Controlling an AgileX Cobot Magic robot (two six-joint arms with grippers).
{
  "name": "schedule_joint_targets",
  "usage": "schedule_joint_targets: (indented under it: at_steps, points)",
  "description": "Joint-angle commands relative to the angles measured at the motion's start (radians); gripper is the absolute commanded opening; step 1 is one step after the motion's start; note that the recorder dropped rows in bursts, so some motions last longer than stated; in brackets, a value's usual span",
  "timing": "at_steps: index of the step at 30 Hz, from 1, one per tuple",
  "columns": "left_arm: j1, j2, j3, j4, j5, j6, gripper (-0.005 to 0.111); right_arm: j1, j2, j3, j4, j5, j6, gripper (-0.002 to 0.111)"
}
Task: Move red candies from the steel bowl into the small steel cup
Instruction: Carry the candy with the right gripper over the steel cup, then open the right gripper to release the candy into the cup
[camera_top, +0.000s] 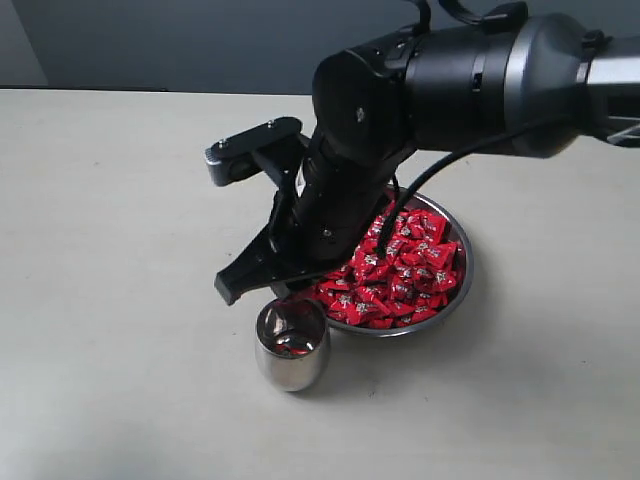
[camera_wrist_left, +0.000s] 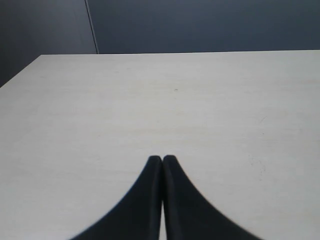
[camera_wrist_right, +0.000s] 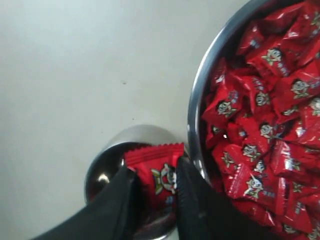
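Observation:
The steel bowl (camera_top: 462, 290) (camera_wrist_right: 195, 107) sits right of centre, heaped with red candies (camera_top: 410, 270) (camera_wrist_right: 265, 120). Just in front of its left rim stands the small steel cup (camera_top: 291, 350) (camera_wrist_right: 102, 160), with red showing inside. My right gripper (camera_wrist_right: 155, 172) (camera_top: 255, 285) hangs directly over the cup's mouth, shut on one red candy (camera_wrist_right: 157, 172) whose printed face shows between the black fingers. My left gripper (camera_wrist_left: 162, 159) is shut with nothing in it, over bare table; it does not appear in the exterior view.
The pale tabletop (camera_top: 110, 250) stretches wide to the left and in front of the cup. A dark wall (camera_wrist_left: 200, 25) runs behind the table's far edge. The right arm's bulky black body (camera_top: 440, 80) hangs over the bowl's back half.

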Motion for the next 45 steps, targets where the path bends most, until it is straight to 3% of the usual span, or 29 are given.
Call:
schedule_joint_targets:
  at_steps: [1, 12, 19, 34, 40, 45]
  points:
    - [-0.005, -0.005, 0.005, -0.006, -0.01, -0.001, 0.0, 0.025, -0.01, 0.01, 0.001, -0.025, -0.006, 0.01]
    - [-0.005, -0.005, 0.005, -0.006, -0.01, -0.001, 0.0, 0.028, 0.028, 0.01, 0.001, 0.007, -0.006, 0.012]
    - [-0.005, -0.005, 0.005, -0.006, -0.01, -0.001, 0.0, 0.028, 0.05, 0.01, 0.004, 0.032, -0.008, 0.043]
    - [-0.005, -0.005, 0.005, -0.006, -0.01, -0.001, 0.0, 0.028, -0.006, 0.01, -0.024, 0.014, -0.008, 0.043]
    - [-0.005, -0.005, 0.005, -0.006, -0.01, -0.001, 0.0, 0.025, -0.094, 0.01, -0.152, -0.027, 0.033, 0.043]
    - [-0.005, -0.005, 0.005, -0.006, -0.01, -0.001, 0.0, -0.024, -0.127, 0.01, -0.368, 0.005, 0.191, 0.043]
